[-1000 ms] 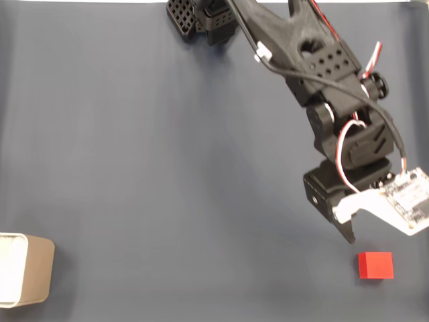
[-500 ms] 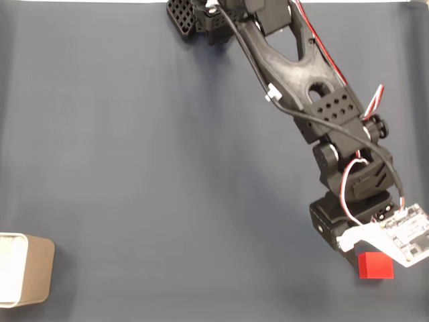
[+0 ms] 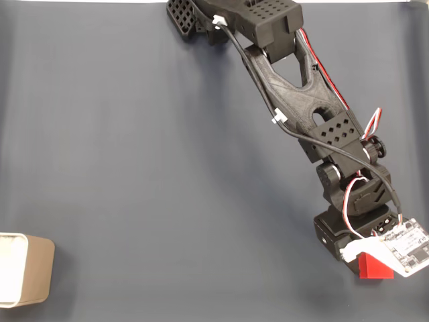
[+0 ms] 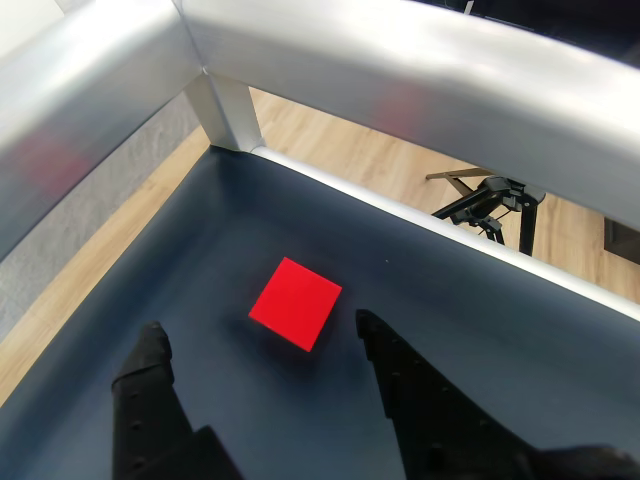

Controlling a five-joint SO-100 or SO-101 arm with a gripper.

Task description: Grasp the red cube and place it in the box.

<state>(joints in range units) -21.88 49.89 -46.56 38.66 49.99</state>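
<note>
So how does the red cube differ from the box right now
The red cube is bright red and solid; the box is pale beige with an open white interior. The cube looks smaller than the box. In the fixed view the cube sits at the lower right, partly under the arm's circuit board, with the gripper open around it, while the box stands alone at the lower left edge. Both rest on the dark mat.

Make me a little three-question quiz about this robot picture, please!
1. True or false: the claw is already squeezing the small bright red cube.
2. In the fixed view, where is the pale beige box with rounded corners? A) lower left B) top right C) centre
3. Fill in: the cube sits on a dark ____ mat.

Key: 1 false, the fingers stand open and apart from it. 2 A. 3 blue.
</note>
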